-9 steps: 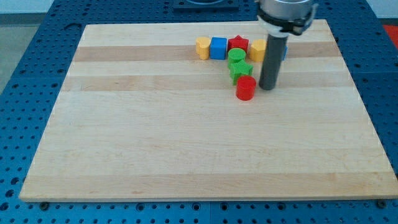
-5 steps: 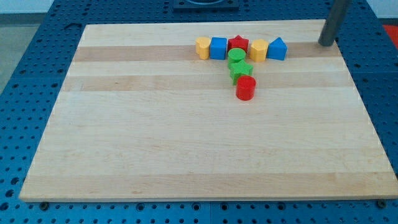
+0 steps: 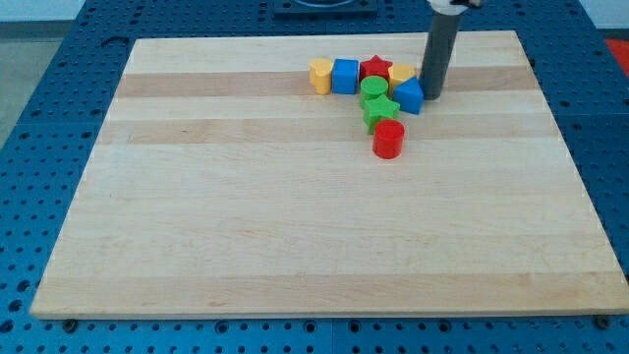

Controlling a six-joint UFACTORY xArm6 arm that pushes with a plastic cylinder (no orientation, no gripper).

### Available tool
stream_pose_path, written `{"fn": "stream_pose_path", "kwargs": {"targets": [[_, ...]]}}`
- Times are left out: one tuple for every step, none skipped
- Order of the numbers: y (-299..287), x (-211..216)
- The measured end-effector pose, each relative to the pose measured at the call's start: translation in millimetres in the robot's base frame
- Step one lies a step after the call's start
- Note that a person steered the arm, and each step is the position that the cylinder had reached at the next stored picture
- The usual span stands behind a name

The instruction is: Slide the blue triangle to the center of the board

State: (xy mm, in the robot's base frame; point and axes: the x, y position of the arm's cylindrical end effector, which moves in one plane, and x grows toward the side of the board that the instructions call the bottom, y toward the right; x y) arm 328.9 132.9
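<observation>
Pressed against the upper right side of the blue triangle (image 3: 410,96) with my tip (image 3: 429,95), on the face turned away from the board's middle, so that a push from here sends the block down and toward the view's left, where the center lies. No claw on this arm to open or close: only a straight rod, so nothing is clamped and all contact is side-on. Blue triangle sitting near the view's top, right of middle, on the wooden board (image 3: 295,226), well apart from the center. Wedged close among neighbours: yellow block (image 3: 401,73) just behind it toward the top, green star (image 3: 380,109) touching or nearly touching on its left, green cylinder (image 3: 373,88) above that star, red star (image 3: 375,68) further up, red cylinder (image 3: 388,140) below the green star. Farther left in the top row, a blue cube (image 3: 344,76) and a yellow heart-like block (image 3: 320,75). Likely trouble: a straight push to the left would shove the green star and red cylinder along too, so a more downward line past the red cylinder looks cleaner. Task judged barely begun.
</observation>
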Motion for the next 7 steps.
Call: {"fn": "stream_pose_path", "kwargs": {"targets": [[11,0],[21,7],[-24,8],[-92,8],[-148,8],[-140,9],[-123,-2]]}}
